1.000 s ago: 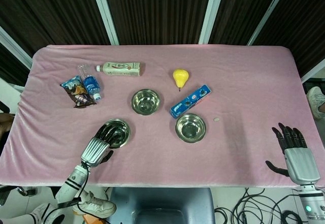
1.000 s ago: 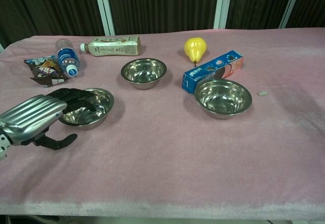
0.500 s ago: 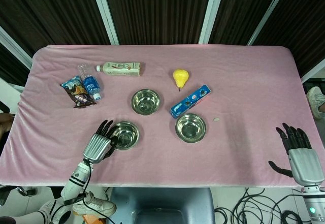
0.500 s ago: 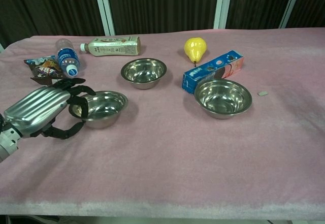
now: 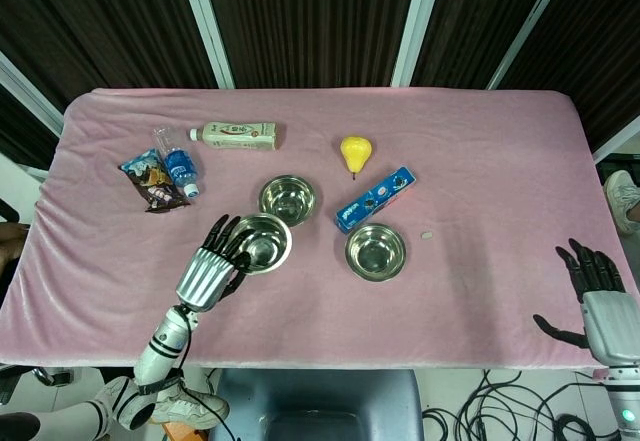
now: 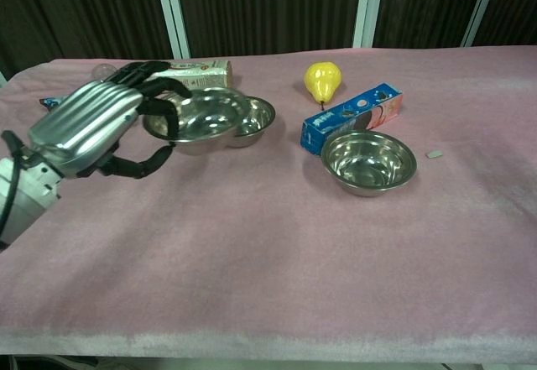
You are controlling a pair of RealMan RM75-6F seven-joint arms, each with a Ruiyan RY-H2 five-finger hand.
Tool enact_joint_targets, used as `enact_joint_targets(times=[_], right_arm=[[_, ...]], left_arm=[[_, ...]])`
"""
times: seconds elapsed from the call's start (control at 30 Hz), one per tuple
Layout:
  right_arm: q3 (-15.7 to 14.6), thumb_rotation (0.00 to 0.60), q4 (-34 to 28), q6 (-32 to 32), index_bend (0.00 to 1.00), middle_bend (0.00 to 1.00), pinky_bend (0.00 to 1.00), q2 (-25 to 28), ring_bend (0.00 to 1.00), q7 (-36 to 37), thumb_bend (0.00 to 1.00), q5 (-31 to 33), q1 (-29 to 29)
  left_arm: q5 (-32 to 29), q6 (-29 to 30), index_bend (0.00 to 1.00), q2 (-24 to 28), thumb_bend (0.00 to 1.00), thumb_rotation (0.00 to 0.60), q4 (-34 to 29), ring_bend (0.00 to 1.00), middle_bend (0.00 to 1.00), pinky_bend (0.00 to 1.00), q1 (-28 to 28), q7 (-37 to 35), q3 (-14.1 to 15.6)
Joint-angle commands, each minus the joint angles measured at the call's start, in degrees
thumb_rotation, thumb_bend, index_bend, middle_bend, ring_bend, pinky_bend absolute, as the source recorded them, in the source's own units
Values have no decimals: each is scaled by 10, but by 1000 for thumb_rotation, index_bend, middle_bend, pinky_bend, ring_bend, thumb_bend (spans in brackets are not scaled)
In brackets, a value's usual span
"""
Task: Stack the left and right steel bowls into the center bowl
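The left hand (image 6: 88, 127) holds the left bowl (image 6: 199, 118) by its left rim, up off the pink table (image 6: 277, 252). It sits just near the center bowl (image 5: 288, 198). The right bowl (image 6: 368, 161) rests on the table. The right hand (image 5: 600, 296) is spread wide, holding nothing.

The left hand (image 5: 212, 273) holds the left bowl (image 5: 261, 242) just near-left of the center bowl (image 5: 287, 199). The right bowl (image 5: 375, 251) sits to their right, near the box (image 5: 375, 199).
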Motion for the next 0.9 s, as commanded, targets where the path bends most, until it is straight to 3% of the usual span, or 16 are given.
enact_joint_targets(times=[0.03,0.2,0.23,0.37,0.63,0.9], right_arm=[[7,600,8,39,0,0,0,21,0,59,279,-8,-18],[15,600,18,67,0,0,0,33,0,99,278,9,-37],[22,600,25,95,0,0,0,44,0,128,278,20,-55],[22,600,47,122,0,0,0,53,0,182,277,14,-74],[16,600,57,123,0,0,0,52,0,179,278,-1,-80],[15,600,49,111,0,0,0,50,0,161,277,-5,-76]], left_arm=[[3,-30,685,3,429,600,-27,26,210,63,-29,18,-13],[5,-66,675,-10,429,600,-15,35,217,61,-64,5,-20],[-7,-94,673,-18,430,600,9,36,218,61,-88,-18,-36],[-22,-117,670,-45,432,600,88,36,223,61,-119,-73,-51],[-67,-167,662,-97,432,600,236,38,224,61,-154,-119,-69],[-89,-193,546,-122,411,600,308,37,213,61,-161,-145,-60]])
